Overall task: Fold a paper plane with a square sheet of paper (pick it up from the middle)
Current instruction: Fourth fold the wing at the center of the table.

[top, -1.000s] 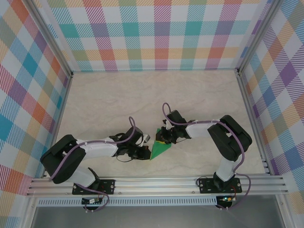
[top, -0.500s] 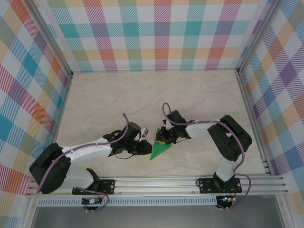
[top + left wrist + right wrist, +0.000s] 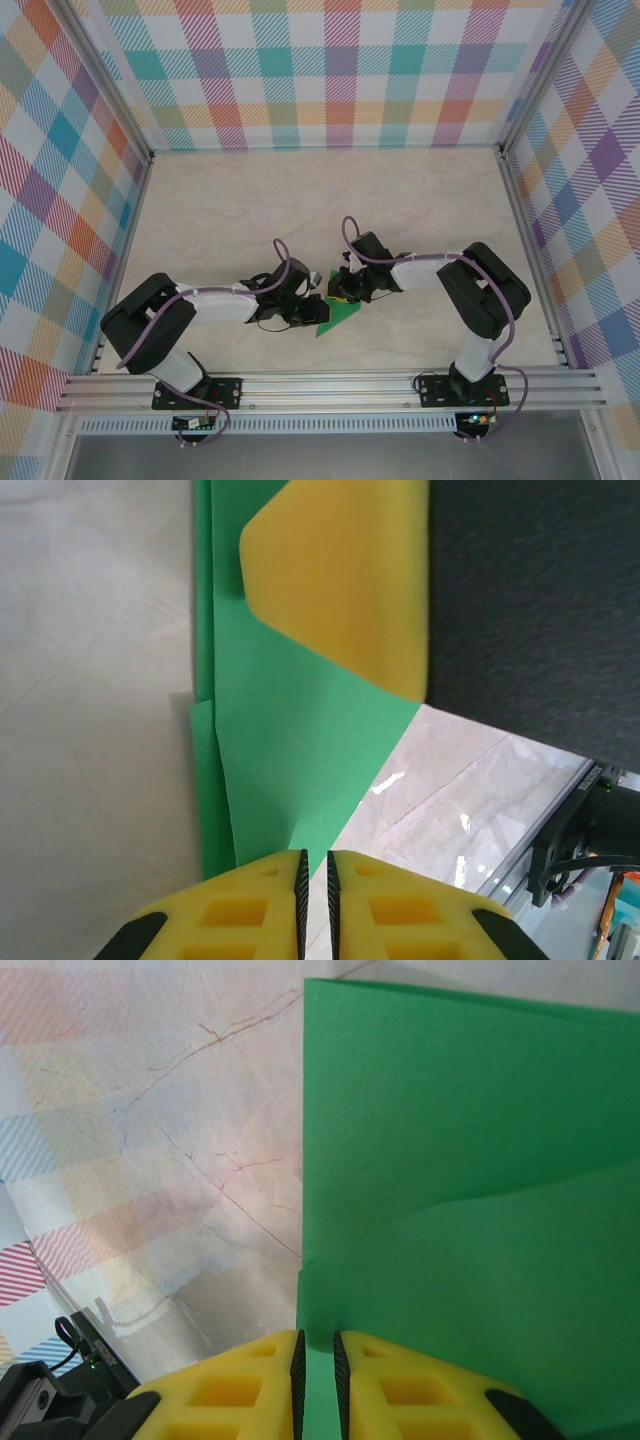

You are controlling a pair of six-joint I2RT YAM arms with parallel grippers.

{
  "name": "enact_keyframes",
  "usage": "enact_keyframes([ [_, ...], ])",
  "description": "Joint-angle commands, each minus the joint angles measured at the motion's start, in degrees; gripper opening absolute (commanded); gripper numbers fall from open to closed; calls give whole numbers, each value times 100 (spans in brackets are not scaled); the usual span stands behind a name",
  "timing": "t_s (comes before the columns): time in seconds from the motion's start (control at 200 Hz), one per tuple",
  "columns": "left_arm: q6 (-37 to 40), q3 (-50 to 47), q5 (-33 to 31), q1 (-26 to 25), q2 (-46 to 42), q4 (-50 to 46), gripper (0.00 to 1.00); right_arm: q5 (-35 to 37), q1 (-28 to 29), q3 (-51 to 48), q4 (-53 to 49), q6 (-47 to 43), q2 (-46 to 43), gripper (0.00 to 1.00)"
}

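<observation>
The folded green paper lies flat on the counter near the front edge, between the two arms. The right gripper is clenched to a thin slit and rests on the paper. The left gripper, likewise almost closed, sits at the paper's edge.

No lettering, label, brand, number or sign can be read on the folded green paper, table or checked walls.

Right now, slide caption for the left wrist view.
Left tool, nearly closed, at folded green paper's edge; right tool's finger lies over it.
</observation>
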Motion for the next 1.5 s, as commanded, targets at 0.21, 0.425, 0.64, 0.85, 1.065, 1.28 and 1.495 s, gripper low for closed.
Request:
enact_keyframes([
  [0.21,179,-524,120,-10,84,-424,16,627,-16,-341,-877,-109,411,19],
  [0.425,205,-679,-76,-6,-341,-724,16,627,-12,-319,-894,-110,408,19],
  [0.64,48,-472,37,-8,-949,-609,17,631,-16,-342,-895,-114,404,19],
  [0.85,-254,-192,-34,-4,-1191,-160,19,634,-16,-333,-892,-102,394,19],
  [1.065,-439,-115,399,-8,-317,504,19,631,-16,-342,-887,-101,411,19],
  [1.28,-451,-413,494,-4,190,418,19,627,-16,-330,-879,-101,428,19],
  [1.495,-367,-822,279,-4,85,-29,19,642,-20,-359,-890,-101,464,19],
])
